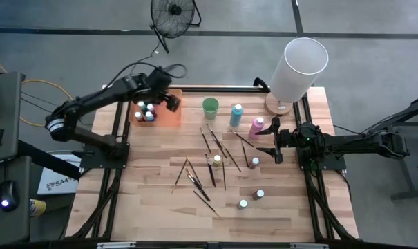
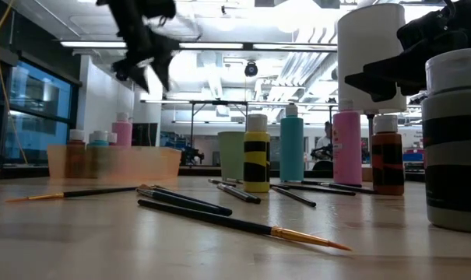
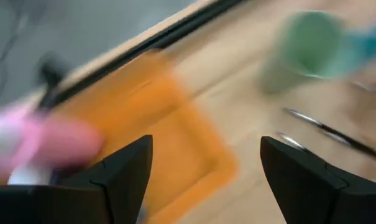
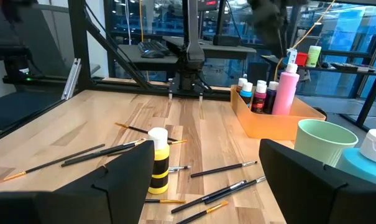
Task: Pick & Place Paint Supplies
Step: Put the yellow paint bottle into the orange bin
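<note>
Paint bottles (image 1: 144, 113) crowd the orange tray's (image 1: 168, 116) far end; left claw (image 1: 168, 102) spread above.

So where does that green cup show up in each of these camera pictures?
High view: the green cup stands near the table's far edge, right of the orange tray.
Low view: mid-picture, behind the yellow-and-black bottle.
Left wrist view: blurred, upper right.
Right wrist view: lower right.
Shared landmark: the orange tray beside it.
</note>
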`<action>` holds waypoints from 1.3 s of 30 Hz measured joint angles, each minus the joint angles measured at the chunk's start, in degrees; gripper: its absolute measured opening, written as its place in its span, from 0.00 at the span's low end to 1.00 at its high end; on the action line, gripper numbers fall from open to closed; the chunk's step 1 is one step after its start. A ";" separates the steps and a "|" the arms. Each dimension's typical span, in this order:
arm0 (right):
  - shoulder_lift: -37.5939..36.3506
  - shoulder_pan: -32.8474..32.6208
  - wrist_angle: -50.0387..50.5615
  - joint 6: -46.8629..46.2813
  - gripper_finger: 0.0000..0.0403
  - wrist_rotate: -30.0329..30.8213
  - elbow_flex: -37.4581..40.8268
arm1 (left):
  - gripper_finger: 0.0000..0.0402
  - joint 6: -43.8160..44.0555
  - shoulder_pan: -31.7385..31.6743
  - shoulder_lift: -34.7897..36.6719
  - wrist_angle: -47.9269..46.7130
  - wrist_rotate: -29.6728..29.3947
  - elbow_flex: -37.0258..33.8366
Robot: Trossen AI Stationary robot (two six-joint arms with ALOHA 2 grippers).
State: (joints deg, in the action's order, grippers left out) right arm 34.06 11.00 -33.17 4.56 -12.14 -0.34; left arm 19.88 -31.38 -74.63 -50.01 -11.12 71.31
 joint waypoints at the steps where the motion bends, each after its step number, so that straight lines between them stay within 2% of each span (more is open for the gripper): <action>1: 0.02 0.00 0.00 0.00 0.71 0.00 0.00 | 0.72 -3.93 1.60 -0.19 1.61 1.14 0.35; 5: 0.00 0.00 0.00 0.00 0.71 0.00 0.00 | 0.72 -18.48 7.68 -0.28 9.56 7.92 -0.93; 11: 0.01 0.00 0.00 -0.01 0.71 0.00 0.00 | 0.72 -32.70 16.52 -0.30 21.06 15.14 -7.14; 16: 0.02 -0.01 0.00 0.00 0.71 0.00 0.00 | 0.72 -34.66 22.80 -1.56 30.45 21.23 -12.86; 21: 0.02 -0.02 0.00 -0.02 0.71 0.00 0.00 | 0.72 -33.17 27.66 -6.44 33.67 21.30 -13.17; 29: 0.00 -0.02 0.12 0.00 0.71 -0.02 0.00 | 0.72 -27.40 30.89 -15.19 31.05 21.34 -5.61; 32: 0.00 0.00 0.13 0.00 0.71 0.00 0.00 | 0.72 -26.37 30.77 -18.63 24.65 20.77 0.31; 39: 0.00 0.01 0.17 0.00 0.71 0.00 0.00 | 0.72 -24.09 30.65 -30.53 5.01 14.33 19.52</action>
State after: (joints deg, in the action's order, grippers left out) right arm 34.06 11.00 -32.99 4.56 -12.14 -0.34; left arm -4.21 -0.73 -105.16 -45.00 3.21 90.83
